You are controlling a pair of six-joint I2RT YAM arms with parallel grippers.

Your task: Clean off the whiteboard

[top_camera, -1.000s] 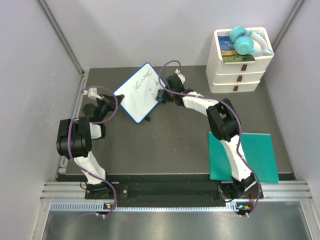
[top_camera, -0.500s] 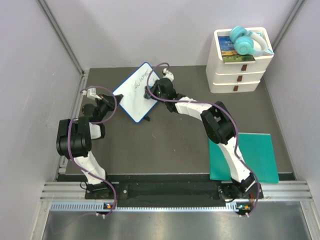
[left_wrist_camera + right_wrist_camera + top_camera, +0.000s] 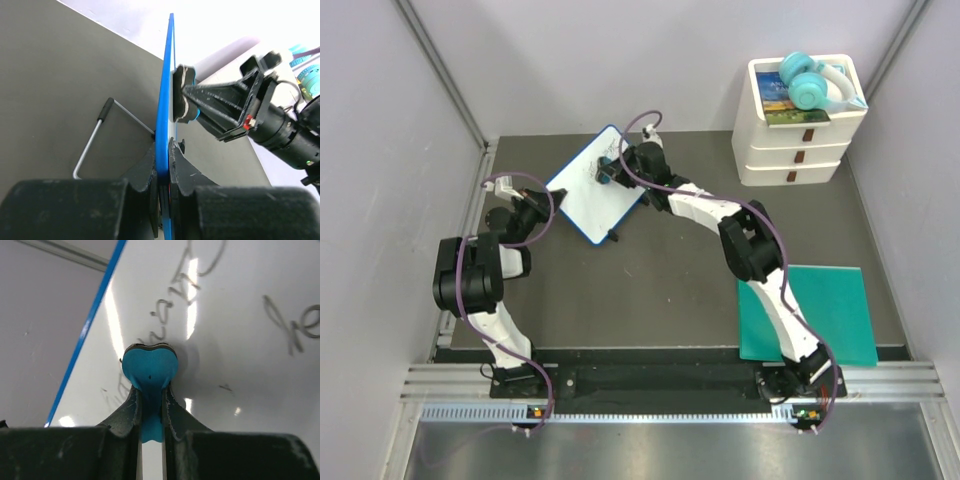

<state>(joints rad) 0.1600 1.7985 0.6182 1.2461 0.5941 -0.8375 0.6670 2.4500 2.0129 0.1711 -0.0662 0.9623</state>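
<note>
The whiteboard [image 3: 592, 195], white with a thin blue rim, stands tilted at the back left of the table. My left gripper [image 3: 542, 200] is shut on its left edge; in the left wrist view the blue rim [image 3: 165, 125] runs between my closed fingers. My right gripper [image 3: 613, 170] is shut on a small blue eraser [image 3: 149, 371] and presses it against the board's upper part. Grey handwriting [image 3: 180, 287] shows on the board around the eraser. The eraser also shows in the left wrist view [image 3: 182, 100], touching the board's face.
A white stack of drawers [image 3: 800, 125] with teal headphones [image 3: 805, 82] on top stands at the back right. A teal mat [image 3: 840, 315] lies at the front right. The board's wire stand [image 3: 95, 140] rests on the dark table behind it. Grey walls close both sides.
My right gripper has moved left and up across the whiteboard with the eraser, from its right edge to its upper middle. Writing still shows on the board. The left arm stays still.
</note>
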